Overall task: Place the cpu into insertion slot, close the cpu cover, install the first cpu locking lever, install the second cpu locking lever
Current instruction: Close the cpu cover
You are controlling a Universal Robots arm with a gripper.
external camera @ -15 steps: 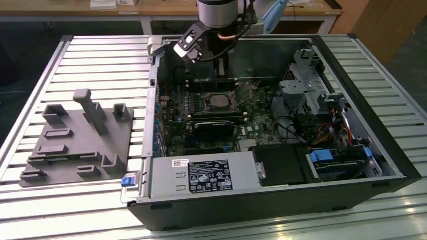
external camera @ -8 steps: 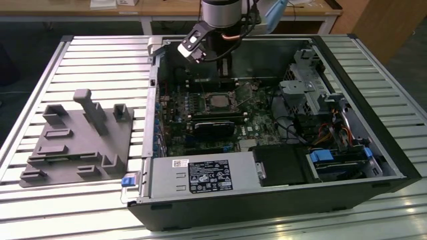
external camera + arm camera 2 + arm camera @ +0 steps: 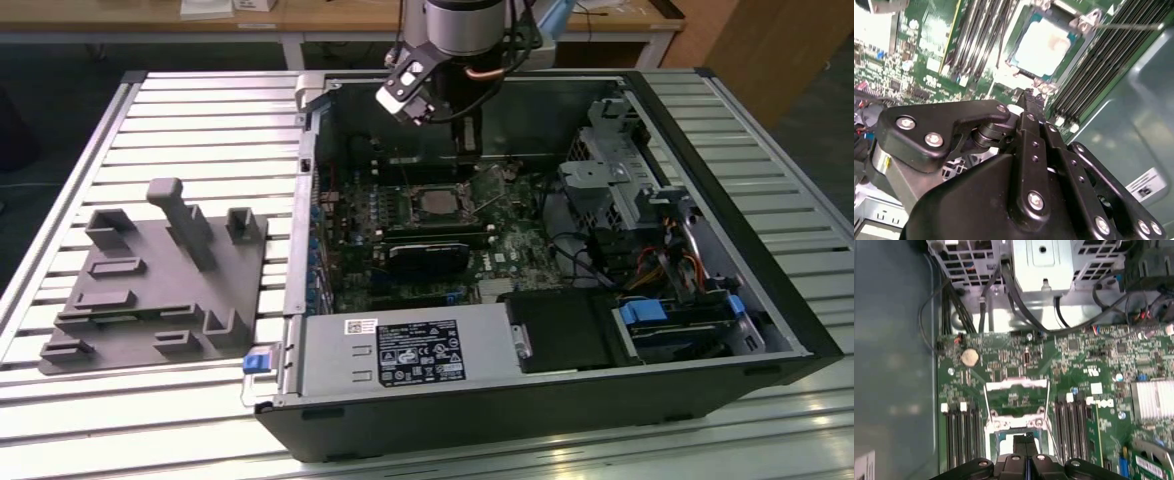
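The cpu lies flat in the insertion slot on the green board, its pale metal face up; the exterior view shows the cpu as a pale grey square in the middle of the open case. The cpu cover stands open as a silvery frame, with green board showing through its cut-out. A thin locking lever sticks out raised from the slot's corner. My gripper hangs above the slot's edge, its black fingers shut with nothing between them. The gripper sits just short of the cover's hinge, and the exterior view shows the gripper behind the slot.
Black memory slots flank the socket on both sides. A finned heatsink and cables lie nearby. The power supply and drive cage crowd the case. A grey fixture plate sits at the exterior view's left.
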